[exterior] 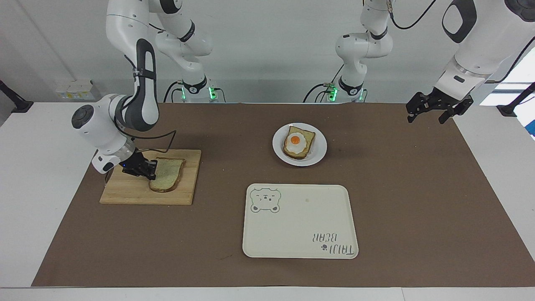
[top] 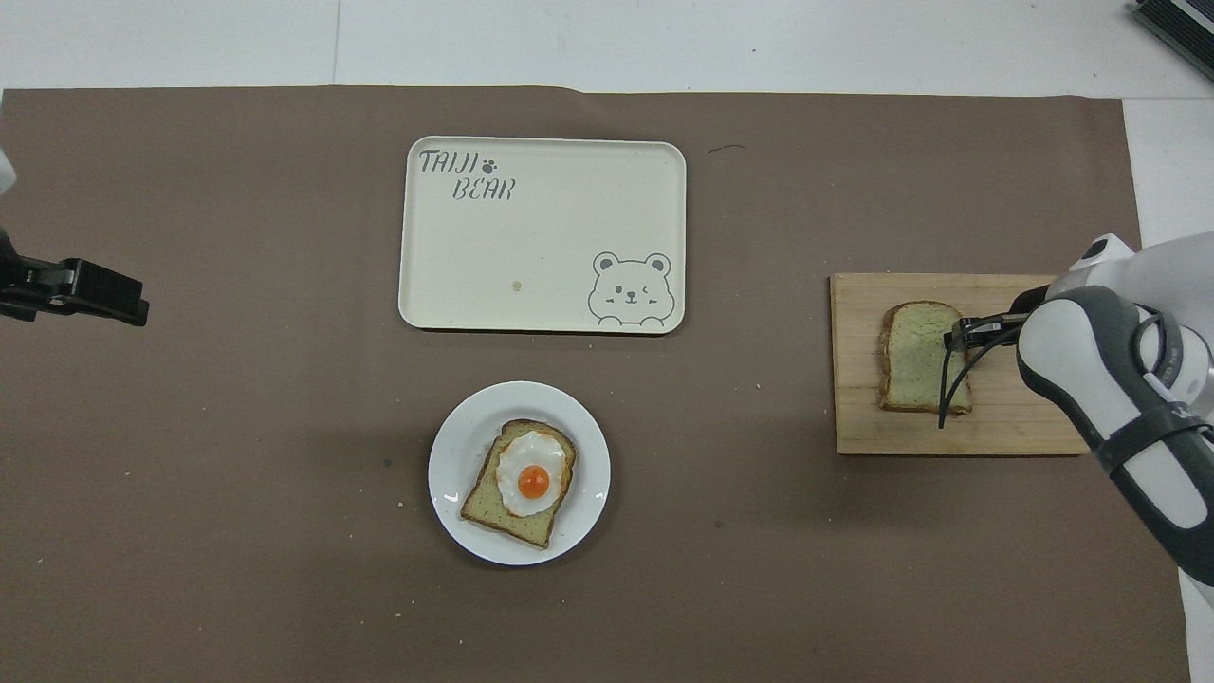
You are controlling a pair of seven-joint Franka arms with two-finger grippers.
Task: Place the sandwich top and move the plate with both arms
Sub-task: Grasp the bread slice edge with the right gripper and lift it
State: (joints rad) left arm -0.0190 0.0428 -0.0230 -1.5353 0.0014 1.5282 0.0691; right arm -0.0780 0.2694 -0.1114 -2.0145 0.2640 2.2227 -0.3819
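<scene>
High camera facing the robots, steep overhead from robots' end, both covering the brown mat [exterior: 418, 200]

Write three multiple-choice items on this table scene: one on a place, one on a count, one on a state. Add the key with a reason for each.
1. Where does the sandwich top lie?
A. on the wooden board
B. on the tray
C. on the plate

2. How many bread slices are in view?
A. one
B. two
C. three

3. What is the right pincer doing?
A. hanging over the tray
B. closed on the edge of the sandwich top
C. gripping the plate

Key:
1 A: the plain slice rests on the board at the right arm's end of the table.
2 B: one plain slice, plus the egg-topped slice on the plate.
3 B: its fingers sit at the slice's edge on the board, while the left pincer waits, up over the left arm's end of the table; the tray holds nothing.
</scene>
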